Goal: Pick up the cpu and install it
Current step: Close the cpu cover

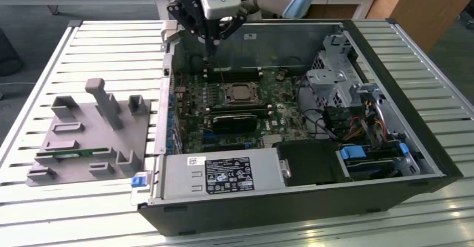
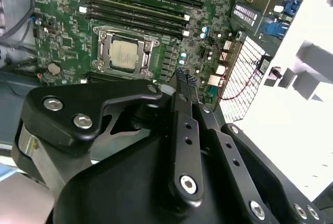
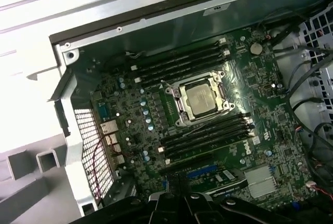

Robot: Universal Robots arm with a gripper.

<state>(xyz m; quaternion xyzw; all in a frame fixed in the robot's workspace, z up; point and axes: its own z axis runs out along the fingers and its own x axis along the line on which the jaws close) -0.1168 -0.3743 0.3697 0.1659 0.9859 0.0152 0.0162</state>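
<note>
**Cpu (image 1: 238, 93) already in the socket, gripper (image 1: 210, 51) empty**

The cpu lies flat in the socket of the motherboard (image 1: 194, 114), apart from the gripper. The gripper hangs above the board's rear edge, its fingers pressed together and pinching nothing. The placing looks done. I cannot tell if the socket's 2 latches are locked.

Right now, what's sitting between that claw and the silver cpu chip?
In the second wrist view, only the socket's metal frame and a strip of green board with small parts lie between the gripper and the cpu; nothing loose.
</note>
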